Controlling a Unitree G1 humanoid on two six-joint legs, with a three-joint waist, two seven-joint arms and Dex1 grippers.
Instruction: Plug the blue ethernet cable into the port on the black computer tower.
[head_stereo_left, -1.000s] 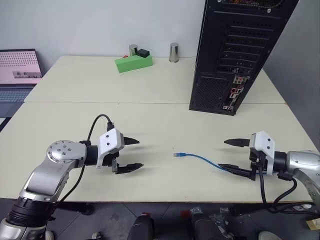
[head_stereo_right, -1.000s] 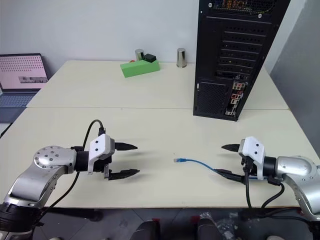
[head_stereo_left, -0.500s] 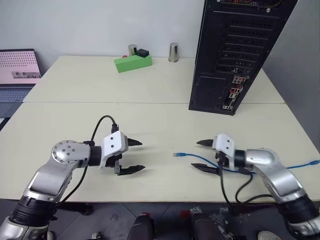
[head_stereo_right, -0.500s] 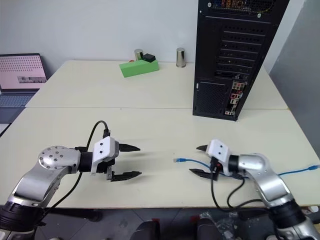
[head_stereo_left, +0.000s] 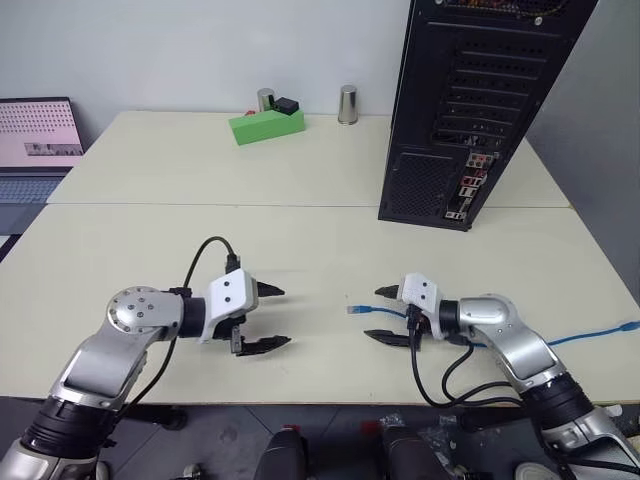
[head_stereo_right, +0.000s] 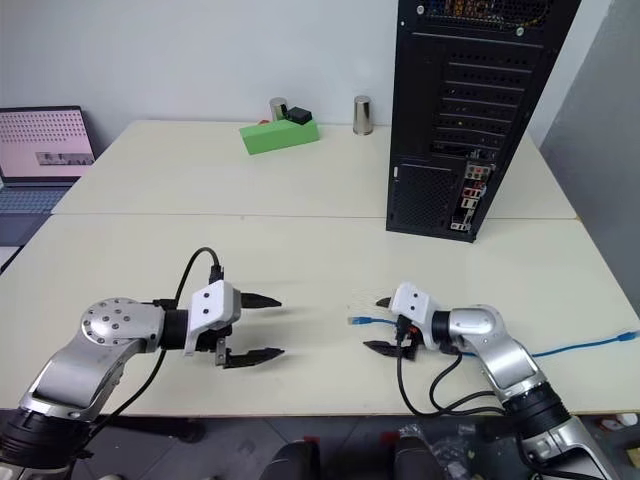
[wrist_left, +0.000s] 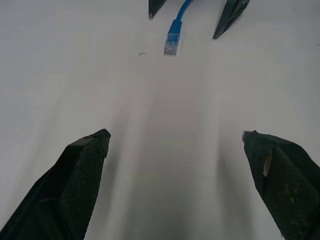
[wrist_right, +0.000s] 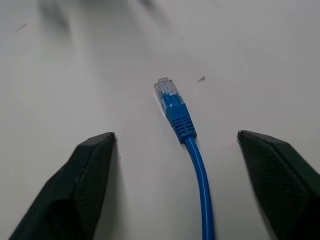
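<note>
Two cream tables (head_stereo_left: 300, 180) stood pushed together edge to edge, the seam running across the view. On the far table, near its back edge: a green block (head_stereo_left: 266, 126), lying at a slight angle, with a small black object (head_stereo_left: 288, 105) on top of it. A metal cylinder (head_stereo_left: 265, 99) stood just behind the block; a second metal cylinder (head_stereo_left: 347, 104) stood apart to its right. A laptop (head_stereo_left: 36, 140), screen lit, sat open beyond the tables' left edge.

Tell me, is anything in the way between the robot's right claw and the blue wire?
No, nothing visible. The blue ethernet cable lies flat on the table, its plug end between the right gripper's open jaws, with bare tabletop on either side.
</note>
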